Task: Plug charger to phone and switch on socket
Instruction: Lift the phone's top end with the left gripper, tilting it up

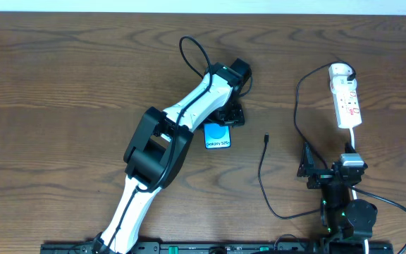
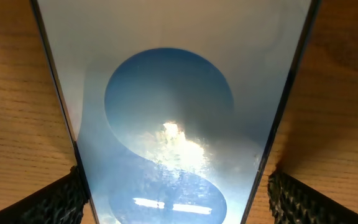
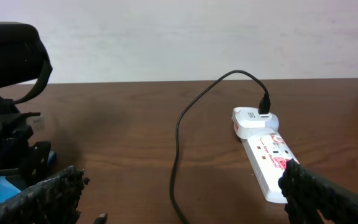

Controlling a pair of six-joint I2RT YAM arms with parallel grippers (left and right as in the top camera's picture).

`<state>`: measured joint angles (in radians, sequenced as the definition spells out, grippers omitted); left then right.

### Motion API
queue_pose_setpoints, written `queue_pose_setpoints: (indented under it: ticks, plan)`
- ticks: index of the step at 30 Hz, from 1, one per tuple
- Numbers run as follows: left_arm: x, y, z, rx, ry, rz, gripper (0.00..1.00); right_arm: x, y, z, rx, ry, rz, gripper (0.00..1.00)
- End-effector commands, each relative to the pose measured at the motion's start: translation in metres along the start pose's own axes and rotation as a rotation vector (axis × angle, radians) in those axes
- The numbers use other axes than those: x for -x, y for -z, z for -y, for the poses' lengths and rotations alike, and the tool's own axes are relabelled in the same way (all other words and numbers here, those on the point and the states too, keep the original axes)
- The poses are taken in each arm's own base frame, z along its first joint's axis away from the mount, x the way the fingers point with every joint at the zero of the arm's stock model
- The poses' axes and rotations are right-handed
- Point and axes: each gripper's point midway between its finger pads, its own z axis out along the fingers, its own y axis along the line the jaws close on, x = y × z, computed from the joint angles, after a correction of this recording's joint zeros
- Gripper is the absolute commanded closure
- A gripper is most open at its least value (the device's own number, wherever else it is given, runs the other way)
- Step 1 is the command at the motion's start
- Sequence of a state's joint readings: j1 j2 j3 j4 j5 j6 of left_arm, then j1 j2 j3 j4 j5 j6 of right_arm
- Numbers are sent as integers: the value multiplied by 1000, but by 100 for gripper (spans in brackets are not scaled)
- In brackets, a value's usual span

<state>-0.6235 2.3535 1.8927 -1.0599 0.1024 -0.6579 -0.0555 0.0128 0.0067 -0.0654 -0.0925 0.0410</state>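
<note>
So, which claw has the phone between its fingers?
The left claw: its fingers flank the phone. The right claw hangs open near the socket, away from it.

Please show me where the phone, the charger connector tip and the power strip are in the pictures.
phone [image 1: 217, 137]: overhead view, on the middle of its blue screen.
charger connector tip [image 1: 266, 137]: overhead view, on the cable's free black end.
power strip [image 1: 349, 106]: overhead view, on the middle of its white body.
</note>
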Motion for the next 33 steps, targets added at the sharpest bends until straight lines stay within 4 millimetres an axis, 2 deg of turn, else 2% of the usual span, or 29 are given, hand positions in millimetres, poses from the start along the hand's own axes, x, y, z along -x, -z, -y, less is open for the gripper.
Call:
queue_pose_setpoints:
  ticks: [1, 5, 8, 16, 20, 28, 33]
  plan:
    - [-7, -19, -9, 41, 12, -37, 8, -1, 0, 0, 0, -6, -2, 1]
    - [-6, -19, -8, 39, 11, -35, 8, -1, 0, 0, 0, -6, -2, 1]
    - [-6, -19, -8, 39, 11, -35, 14, -1, 0, 0, 0, -6, -2, 1]
    - [-6, -19, -9, 41, 11, -33, 15, -1, 0, 0, 0, -6, -2, 1]
    - [-6, -19, -9, 40, 13, -33, 23, -1, 0, 0, 0, -6, -2, 1]
    - [-4, -17, -11, 39, 18, -32, 23, -1, 0, 0, 0, -6, -2, 1]
    - [-2, -8, -10, 19, 26, -27, 24, -1, 0, 0, 0, -6, -2, 1]
